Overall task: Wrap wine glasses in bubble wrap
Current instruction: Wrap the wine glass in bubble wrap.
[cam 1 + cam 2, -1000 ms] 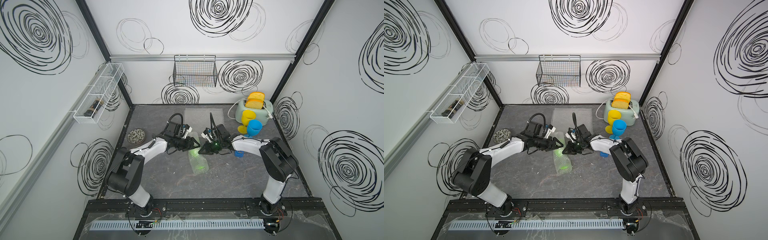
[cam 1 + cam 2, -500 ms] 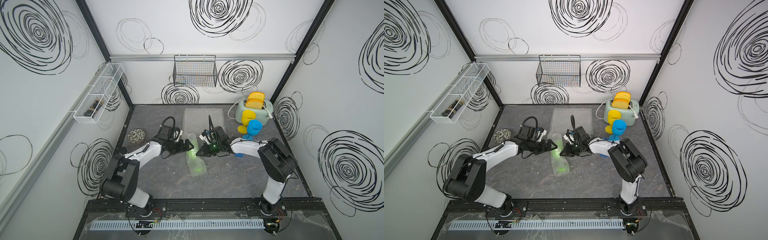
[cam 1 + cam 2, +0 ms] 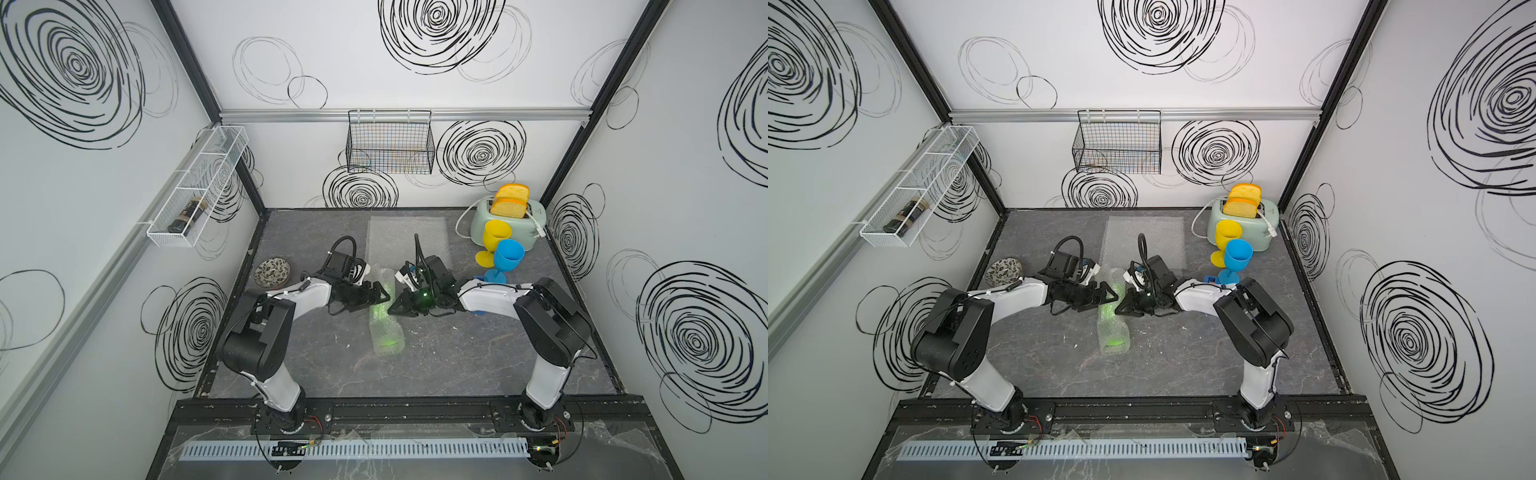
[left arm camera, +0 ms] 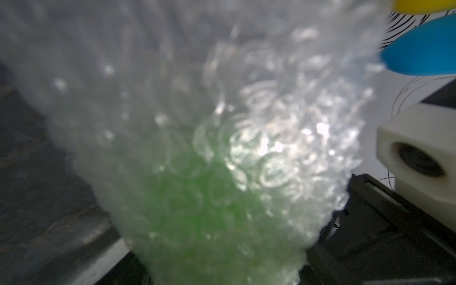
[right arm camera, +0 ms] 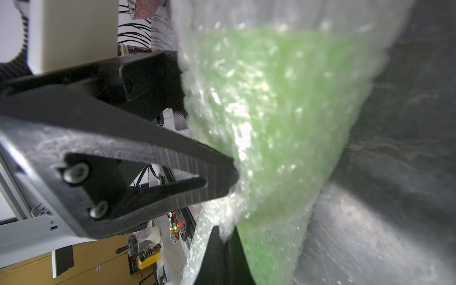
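Table (image 3: 457, 353) first: your bundle lay flat mid-table, its long axis running from the back wall toward the arm bases, slightly skewed. A spare sheet (image 3: 407, 232) of wrap lay flat behind it, near the back. The yellow goblet (image 3: 496, 237) and blue goblet (image 3: 509, 255) stood upright rear right by the toaster (image 3: 505, 222), unwrapped and well apart from both grippers.

The bundle was the green goblet (image 5: 271, 111) with bubble wrap (image 3: 388, 332) around it on every side the wrist views showed.

Both grippers sat at the bundle's rear half, facing each other across it. The left gripper (image 3: 381, 291) was on its left flank and the right gripper (image 3: 393, 309) on its right, about equally near.

- **Left:** released, jaws spread, tips just at the wrap.
- **Right:** clenched at the wrap's edge. I couldn't tell whether any film was pinched.

My read: your next move works across the long axis, so keep the approach side-on.
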Tool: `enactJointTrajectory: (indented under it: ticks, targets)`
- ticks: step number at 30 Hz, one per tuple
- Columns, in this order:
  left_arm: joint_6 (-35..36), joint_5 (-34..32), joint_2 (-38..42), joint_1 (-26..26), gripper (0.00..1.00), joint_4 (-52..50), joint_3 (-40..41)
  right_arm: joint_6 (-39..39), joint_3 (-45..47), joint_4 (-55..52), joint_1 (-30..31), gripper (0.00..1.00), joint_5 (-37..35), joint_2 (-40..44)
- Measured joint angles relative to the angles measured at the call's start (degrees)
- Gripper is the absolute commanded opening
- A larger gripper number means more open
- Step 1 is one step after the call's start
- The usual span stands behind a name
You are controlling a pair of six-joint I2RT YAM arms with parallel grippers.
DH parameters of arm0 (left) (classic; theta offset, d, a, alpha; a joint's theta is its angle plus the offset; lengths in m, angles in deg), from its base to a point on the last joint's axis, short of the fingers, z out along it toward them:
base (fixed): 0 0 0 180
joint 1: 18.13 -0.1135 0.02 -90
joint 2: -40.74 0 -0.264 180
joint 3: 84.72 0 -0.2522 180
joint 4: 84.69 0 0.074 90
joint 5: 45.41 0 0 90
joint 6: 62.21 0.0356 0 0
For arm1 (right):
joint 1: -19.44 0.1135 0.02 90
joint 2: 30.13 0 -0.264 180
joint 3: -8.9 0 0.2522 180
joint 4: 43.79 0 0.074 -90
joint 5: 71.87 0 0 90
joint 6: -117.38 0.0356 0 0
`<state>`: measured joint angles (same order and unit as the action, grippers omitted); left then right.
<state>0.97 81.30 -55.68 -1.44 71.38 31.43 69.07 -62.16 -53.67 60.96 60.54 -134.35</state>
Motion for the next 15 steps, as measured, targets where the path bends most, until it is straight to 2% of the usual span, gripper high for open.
enactJointTrajectory:
  ticks: [5,12,15]
  targets:
    - [0.9,1.4,-0.7,-0.4,0.73,-0.1,-0.3,1.2,0.4,1.4,0.5,0.03,-0.8,0.0]
    - [1.2,2.3,-1.6,-0.7,0.69,0.1,-0.8,1.1,1.7,1.4,0.2,0.28,-0.8,0.3]
    - [1.7,2.8,-2.0,-0.7,0.69,0.7,-0.9,-0.2,2.8,-1.3,-0.8,0.33,-1.0,2.9]
